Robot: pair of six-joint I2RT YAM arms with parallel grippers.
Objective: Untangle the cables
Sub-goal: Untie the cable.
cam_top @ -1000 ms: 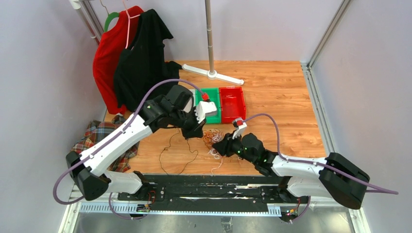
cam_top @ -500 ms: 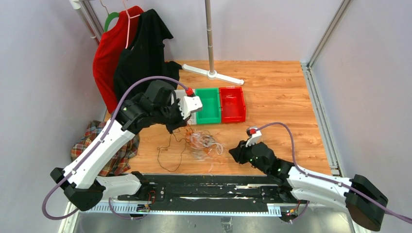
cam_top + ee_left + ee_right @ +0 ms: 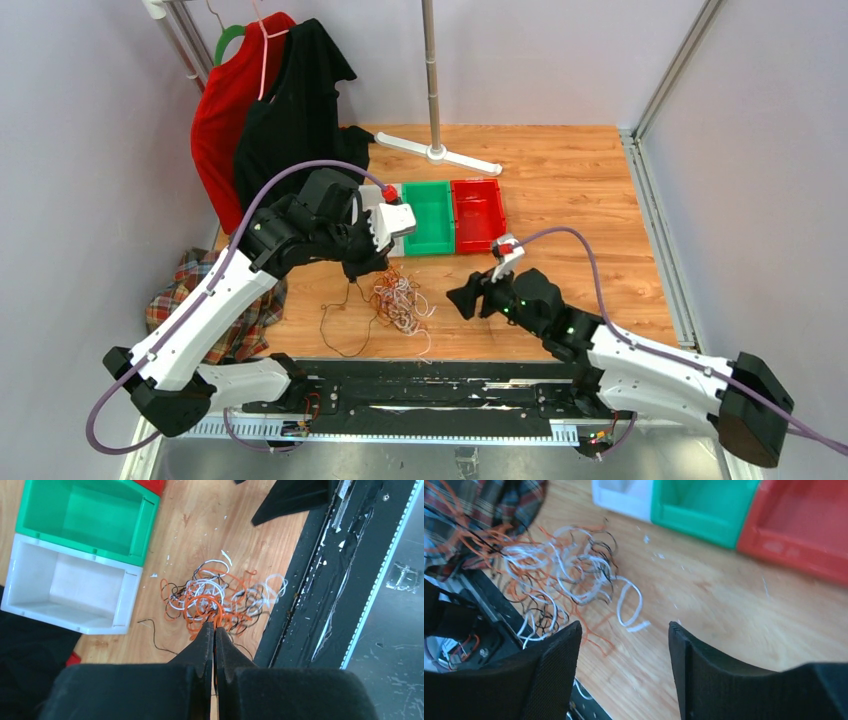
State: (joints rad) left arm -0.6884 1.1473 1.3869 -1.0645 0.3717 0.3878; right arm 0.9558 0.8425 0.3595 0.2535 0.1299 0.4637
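Cables [image 3: 398,300] hanging by several strands

On the wooden table [image 3: 560,190], just near of the white bin [image 3: 65,590] and green bin [image 3: 85,515], the left gripper [image 3: 383,272] is pinching its fingers tight on orange and black strands, with the bunch hanging beneath it. The right gripper [image 3: 463,300] is hovering to the right of the bunch, fingers spread, gripping nothing. Pulling those several strands is risking tighter knots, or a slip. The left wrist view is showing the pinch; the overhead view is not.
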